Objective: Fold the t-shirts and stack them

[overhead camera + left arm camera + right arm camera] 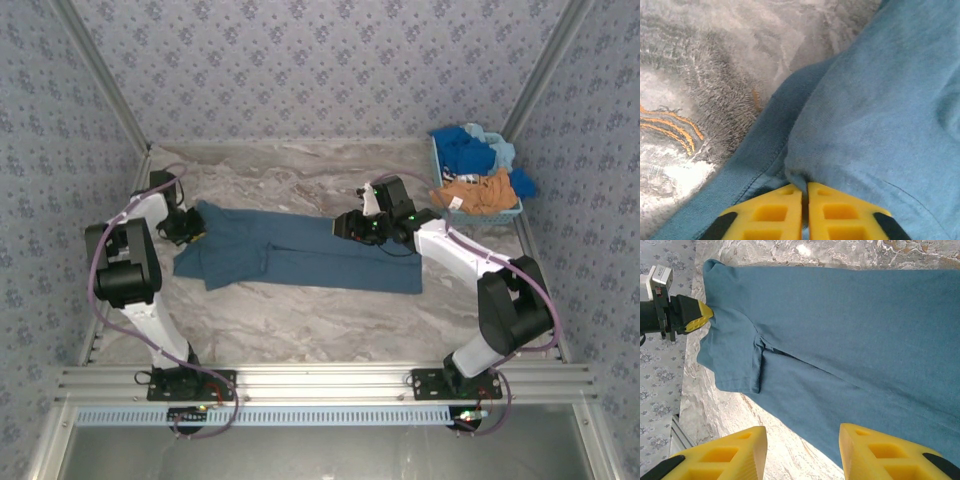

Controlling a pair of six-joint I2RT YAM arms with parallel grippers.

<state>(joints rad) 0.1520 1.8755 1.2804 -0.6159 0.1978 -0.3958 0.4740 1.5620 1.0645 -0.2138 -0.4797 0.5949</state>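
From the top external view, the slate-blue t-shirt point(300, 252) lies spread flat across the middle of the table point(300, 325). It runs lengthwise from near the left edge to right of centre. The left gripper point(195, 235) sits low at the shirt's left end. The right gripper point(340, 228) is over the shirt's far hem, around the middle of the table. A basket point(515, 212) stands in the far right corner and holds a bright blue t-shirt point(462, 148), a light blue t-shirt point(498, 152) and an orange-brown t-shirt point(478, 192) in a loose heap.

In the left wrist view, the left gripper's point(805, 186) yellow fingers point(780, 212) are pressed together with only a thin seam between them. They pinch a small pucker of the slate-blue t-shirt point(880, 110) right at their tips. A stitched hem runs diagonally beside them, and bare table point(700, 75) shows beyond it.

In the right wrist view, the right gripper's point(802, 437) yellow fingers point(725, 455) stand well apart and hold nothing. One finger is over bare table point(790, 250) and the other over the slate-blue t-shirt point(850, 330), whose hem passes between them. The shirt is flat here, with one sleeve folded over near the left edge. The left gripper point(702, 315) has its yellow tip touching the cloth at that end.
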